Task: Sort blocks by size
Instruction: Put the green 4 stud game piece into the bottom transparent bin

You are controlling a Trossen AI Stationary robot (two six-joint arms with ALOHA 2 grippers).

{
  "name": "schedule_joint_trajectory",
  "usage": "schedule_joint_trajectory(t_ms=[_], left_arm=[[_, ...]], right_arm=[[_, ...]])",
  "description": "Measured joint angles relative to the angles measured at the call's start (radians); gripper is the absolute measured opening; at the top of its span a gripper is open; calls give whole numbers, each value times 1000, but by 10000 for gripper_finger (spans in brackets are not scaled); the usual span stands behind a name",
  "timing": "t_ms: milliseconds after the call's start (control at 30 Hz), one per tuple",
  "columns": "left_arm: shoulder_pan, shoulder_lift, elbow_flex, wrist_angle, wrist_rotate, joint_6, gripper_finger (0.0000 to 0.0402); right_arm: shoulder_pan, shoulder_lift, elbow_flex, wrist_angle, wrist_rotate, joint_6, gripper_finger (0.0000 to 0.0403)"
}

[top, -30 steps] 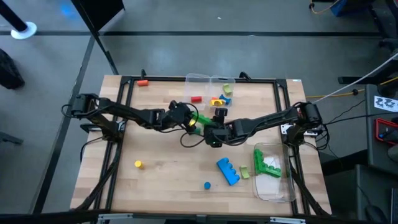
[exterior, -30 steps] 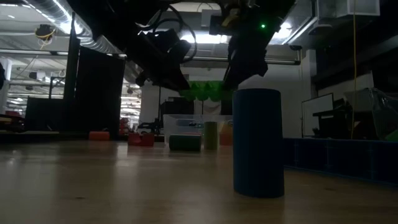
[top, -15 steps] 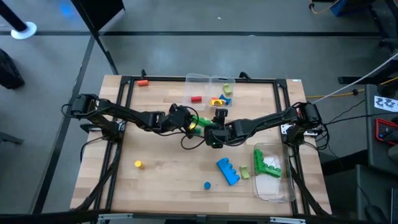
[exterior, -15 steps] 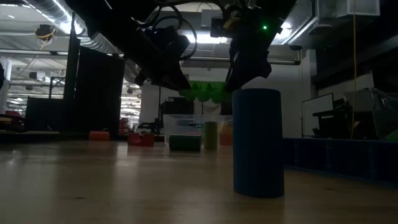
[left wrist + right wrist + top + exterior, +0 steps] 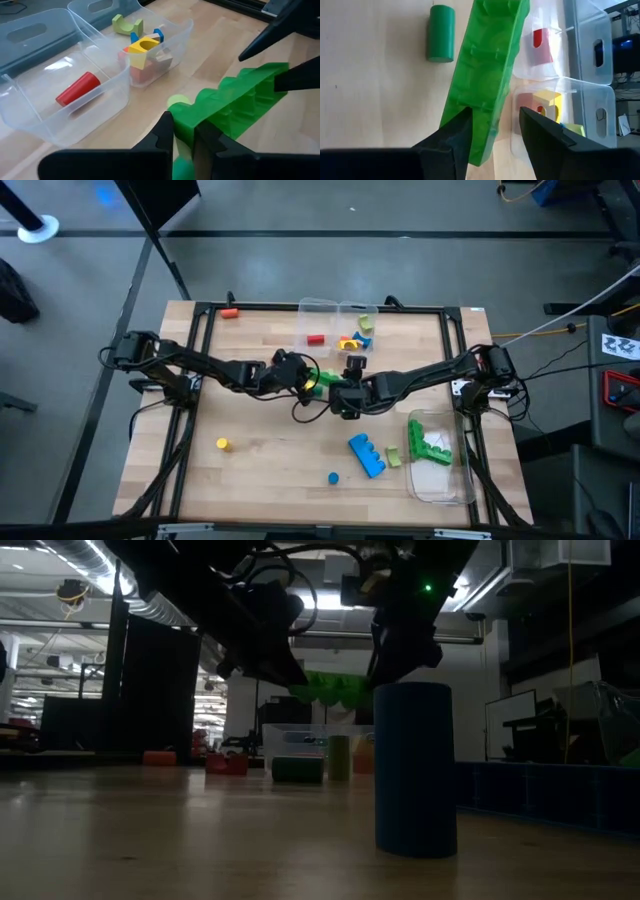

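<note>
Holding nearly the same pose as a second ago, both arms meet over the middle of the counter (image 5: 250, 460), and the one small shift is that the long green brick (image 5: 330, 379) and the right gripper (image 5: 345, 392) have edged a little toward the right side in the low view, while the left gripper (image 5: 308, 377) has kept its place. I read this as a hand-over under way: the large brick hangs in the air between the two arms and has not yet been let go by either, so it is not yet sorted. From above the brick is mostly hidden under the dark wrists. The left wrist view shows what that view cannot: the left jaws pinch one end of the green brick (image 5: 235, 102), nearly pressed together on its thin edge. The right wrist view shows the right jaws set wide on either side of the brick's (image 5: 487, 75) other end, closing on it or about to; I cannot tell whether they touch. It also shows a small green cylinder (image 5: 441, 33) lying on the wood beside the brick. The clear containers (image 5: 75, 80) at the far edge hold small pieces, among them a red one (image 5: 76, 89) and a yellow one (image 5: 141, 49); a blue studded brick (image 5: 366, 455) lies near the right-hand container (image 5: 440, 480).
</note>
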Motion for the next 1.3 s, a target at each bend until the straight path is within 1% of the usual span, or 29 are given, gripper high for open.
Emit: schedule_joint_trajectory(t_ms=[67, 133, 367, 433, 567, 667, 800, 967, 1067, 1167, 1233, 1300], left_arm=[[-7, 0, 0, -1, -1, -6, 28], [-13, 0, 0, -1, -3, -8, 30], [-32, 0, 0, -3, -5, -19, 33], [-32, 0, 0, -5, -4, -18, 34], [-32, 0, 0, 0, 2, 16, 51], [-34, -1, 0, 8, 17, 63, 80], [-32, -2, 0, 7, 18, 77, 127], [-30, -2, 0, 6, 4, 166, 165], [-29, -2, 0, 0, -2, 212, 173], [-26, -2, 0, -1, -5, 250, 174], [-26, -2, 0, -1, -5, 263, 172], [-26, -2, 0, -1, -5, 274, 171]], right_arm=[[0, 7, -1, -3, -6, -1, 151], [0, 10, -2, -4, -23, -2, 131], [-1, 14, -2, -6, -46, 2, 36], [-1, 14, -3, -8, -45, 3, 16], [-2, 15, -4, -11, -49, 1, 20], [-1, 15, -4, -11, -82, -6, 27], [-1, 15, -6, -36, -128, -8, 13], [0, 15, -6, -93, -136, 1, 13], [1, 15, 20, -209, -141, 38, 19], [1, 15, 71, -360, -146, 89, 14], [1, 15, 117, -465, -192, 132, 11], [2, 13, 163, -552, -268, 185, 11]])
